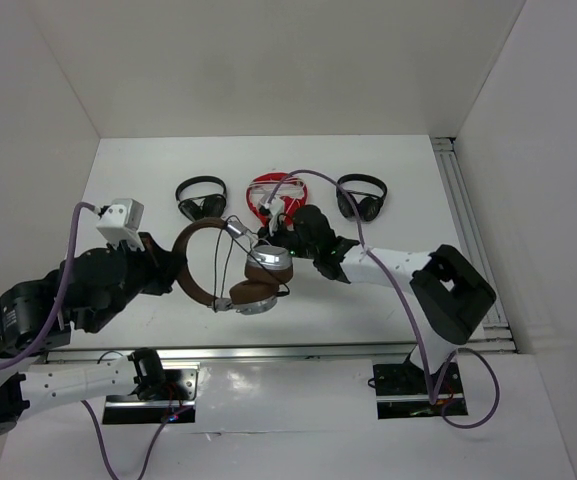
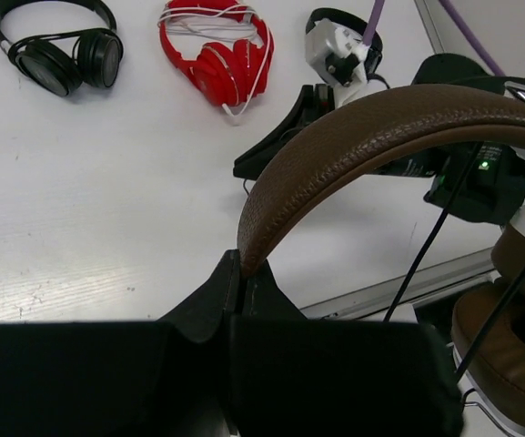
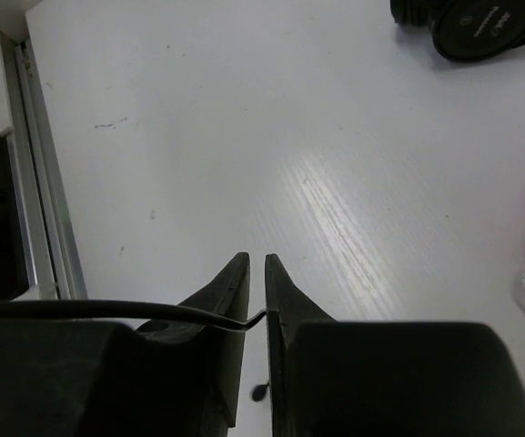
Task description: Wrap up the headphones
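Observation:
The headphones [image 1: 253, 290] have a brown headband [image 1: 190, 250], brown ear pads and silver earcups, and are held up above the table at the middle. My left gripper [image 1: 171, 272] is shut on the headband's left end; the left wrist view shows the headband [image 2: 380, 127] rising from between the gripper [image 2: 242, 264] jaws, with an ear pad [image 2: 508, 355] at lower right. The thin dark cable [image 1: 226, 262] hangs across the headband. My right gripper [image 1: 293, 240] is just right of the earcups. In the right wrist view the gripper [image 3: 256, 259] is shut on the cable [image 3: 107, 309].
At the back of the table lie a black pair [image 1: 201, 198], a red pair with white cord [image 1: 273, 192] and another black pair [image 1: 363, 197]. A metal rail [image 1: 468, 230] runs along the right side. White walls enclose the table.

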